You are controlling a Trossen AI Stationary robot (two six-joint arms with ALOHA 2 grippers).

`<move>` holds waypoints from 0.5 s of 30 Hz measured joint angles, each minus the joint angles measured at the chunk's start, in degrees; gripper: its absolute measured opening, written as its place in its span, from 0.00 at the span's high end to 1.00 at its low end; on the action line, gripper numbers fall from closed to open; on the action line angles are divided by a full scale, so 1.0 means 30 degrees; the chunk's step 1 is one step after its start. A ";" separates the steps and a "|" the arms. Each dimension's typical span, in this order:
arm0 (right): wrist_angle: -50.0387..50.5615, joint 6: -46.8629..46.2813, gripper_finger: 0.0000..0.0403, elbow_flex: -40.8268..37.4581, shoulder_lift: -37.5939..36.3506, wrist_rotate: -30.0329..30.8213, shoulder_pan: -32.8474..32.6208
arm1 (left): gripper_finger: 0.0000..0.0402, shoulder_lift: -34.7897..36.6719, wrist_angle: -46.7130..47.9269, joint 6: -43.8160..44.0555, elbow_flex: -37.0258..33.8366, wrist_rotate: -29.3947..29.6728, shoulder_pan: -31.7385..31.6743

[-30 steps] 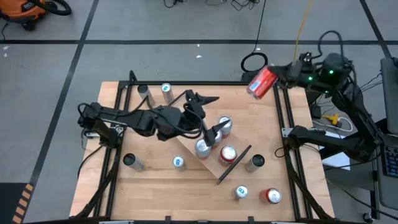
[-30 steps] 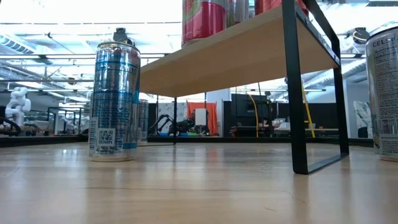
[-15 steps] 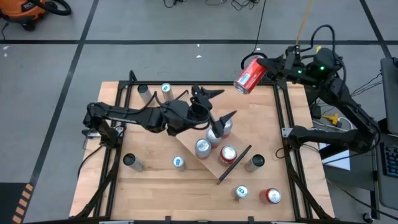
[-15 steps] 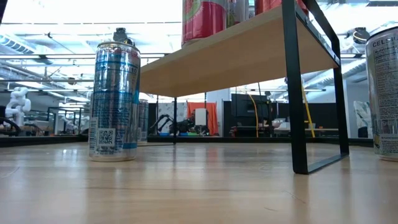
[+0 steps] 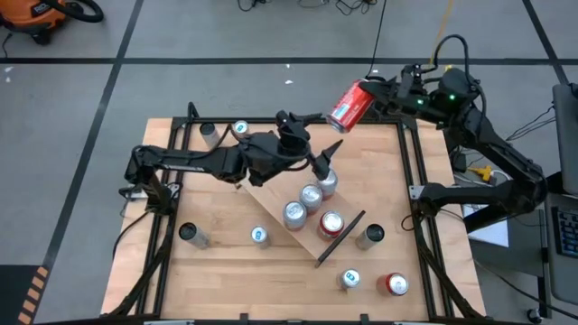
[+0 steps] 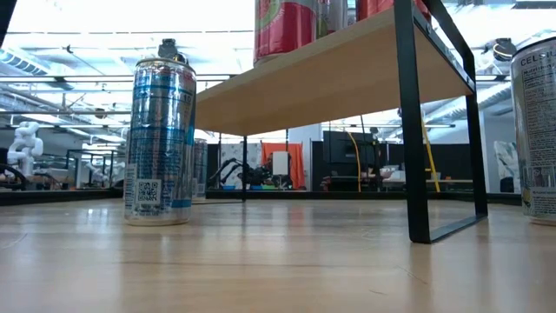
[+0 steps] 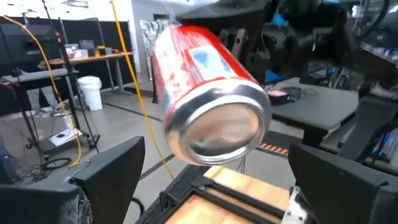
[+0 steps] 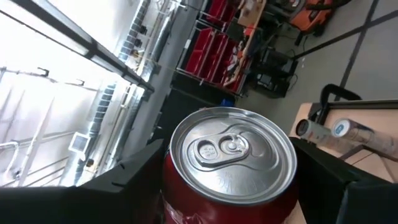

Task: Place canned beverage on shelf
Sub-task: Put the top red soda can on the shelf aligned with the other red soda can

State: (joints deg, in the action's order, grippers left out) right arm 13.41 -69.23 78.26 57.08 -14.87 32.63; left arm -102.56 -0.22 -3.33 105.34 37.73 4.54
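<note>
Above desk's far edge: right pincer [image 5: 368, 90] grips tilted red can [image 5: 349, 106]; left pincer [image 5: 310, 140] gapes just short of it, arm outstretched.

A tall silver-and-blue can [image 6: 160, 135] standing on the table in the low view carries a QR-style code square low on its side, with 3 short lines of print beside it that are too small to read. At the right edge of the same view, another pale can [image 6: 536, 130] shows the letters "CEL" near its top, cut off by the frame. Nothing else is legible.
</note>
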 joint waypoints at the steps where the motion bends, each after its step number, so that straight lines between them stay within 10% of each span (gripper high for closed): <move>1: -0.0036 0.0004 0.35 0.0000 0.0126 0.0034 -0.0045 | 0.00 -0.0039 -0.0039 0.0000 -0.0005 -0.0008 -0.0058; 15: -0.0860 0.0266 0.35 0.0000 0.0954 0.0730 -0.0358 | 0.00 -0.0641 -0.2771 0.0012 -0.0007 0.0217 -0.0631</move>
State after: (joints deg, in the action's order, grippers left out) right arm 10.83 -68.43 78.26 59.94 -12.68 31.56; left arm -104.49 -8.53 -3.30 105.32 38.38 2.65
